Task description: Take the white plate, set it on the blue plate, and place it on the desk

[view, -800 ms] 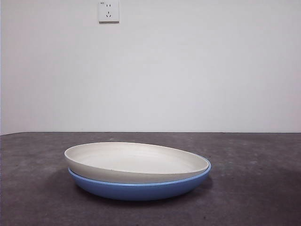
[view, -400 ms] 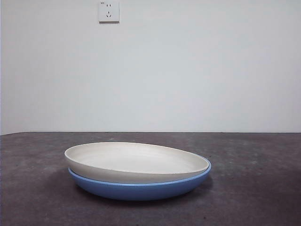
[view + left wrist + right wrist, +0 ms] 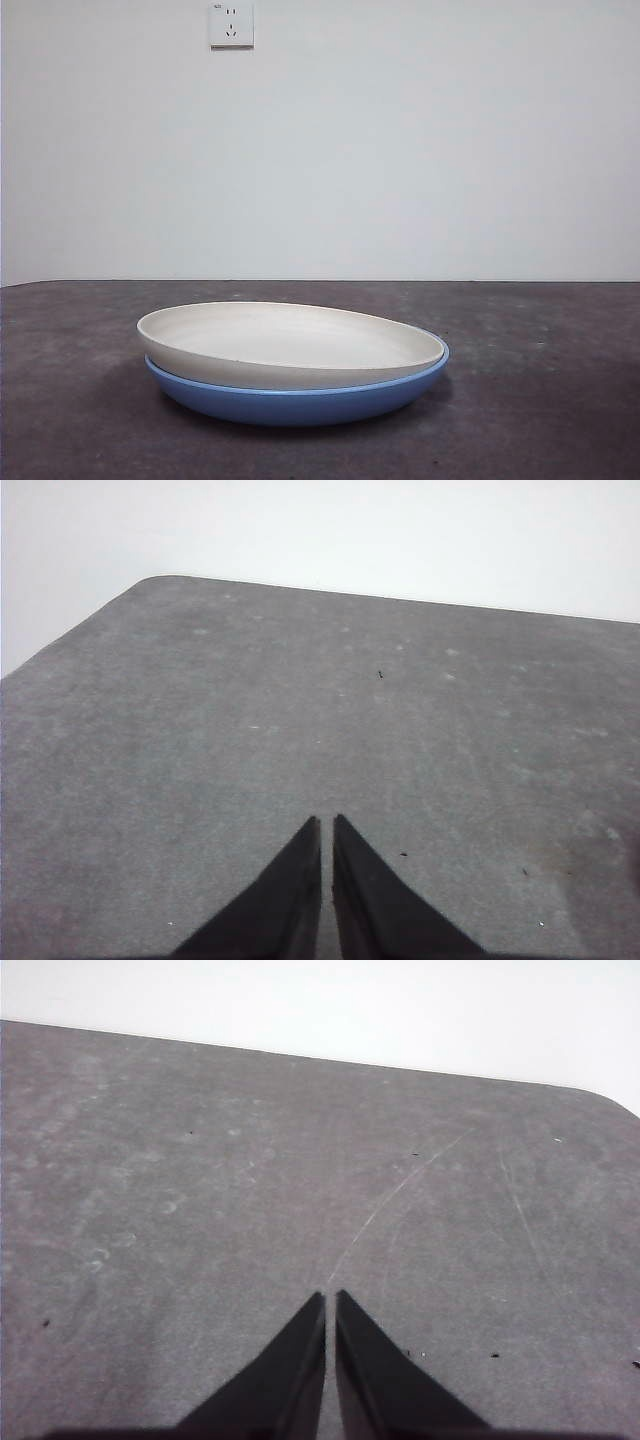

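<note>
In the front view the white plate (image 3: 290, 345) lies inside the blue plate (image 3: 300, 402), a little tilted, and the stack rests on the dark grey desk (image 3: 540, 400) left of centre. Neither gripper shows in the front view. My left gripper (image 3: 326, 822) is shut and empty above bare desk (image 3: 300, 700). My right gripper (image 3: 330, 1298) is shut and empty above bare desk (image 3: 250, 1160). Neither wrist view shows a plate.
A white wall (image 3: 400, 150) with a socket (image 3: 231, 24) stands behind the desk. The left wrist view shows a rounded desk corner (image 3: 150, 580), and the right wrist view shows another rounded desk corner (image 3: 610, 1100).
</note>
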`<action>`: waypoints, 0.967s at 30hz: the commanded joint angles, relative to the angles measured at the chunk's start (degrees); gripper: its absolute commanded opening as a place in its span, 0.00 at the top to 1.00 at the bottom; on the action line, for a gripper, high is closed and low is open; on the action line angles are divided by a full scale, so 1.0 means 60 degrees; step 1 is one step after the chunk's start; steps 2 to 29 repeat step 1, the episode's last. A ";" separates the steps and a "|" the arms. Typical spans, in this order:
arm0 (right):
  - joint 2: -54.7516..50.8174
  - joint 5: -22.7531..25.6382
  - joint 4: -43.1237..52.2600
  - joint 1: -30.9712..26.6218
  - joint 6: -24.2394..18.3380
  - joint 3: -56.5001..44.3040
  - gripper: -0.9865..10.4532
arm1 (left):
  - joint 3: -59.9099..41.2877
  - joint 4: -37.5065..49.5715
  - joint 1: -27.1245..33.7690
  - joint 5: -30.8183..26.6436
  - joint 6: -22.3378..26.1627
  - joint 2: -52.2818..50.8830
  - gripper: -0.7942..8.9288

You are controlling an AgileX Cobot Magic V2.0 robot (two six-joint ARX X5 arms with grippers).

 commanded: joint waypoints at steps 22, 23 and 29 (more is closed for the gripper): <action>-0.0022 0.0040 0.0106 0.0004 0.0127 -0.0044 0.90 | -0.0197 0.0087 0.0018 0.0015 0.0029 -0.0011 0.90; -0.0022 0.0040 0.0106 0.0004 0.0127 -0.0044 0.90 | -0.0197 0.0087 0.0018 0.0015 0.0029 -0.0011 0.90; -0.0022 0.0040 0.0106 0.0004 0.0127 -0.0044 0.90 | -0.0197 0.0087 0.0018 0.0015 0.0029 -0.0011 0.90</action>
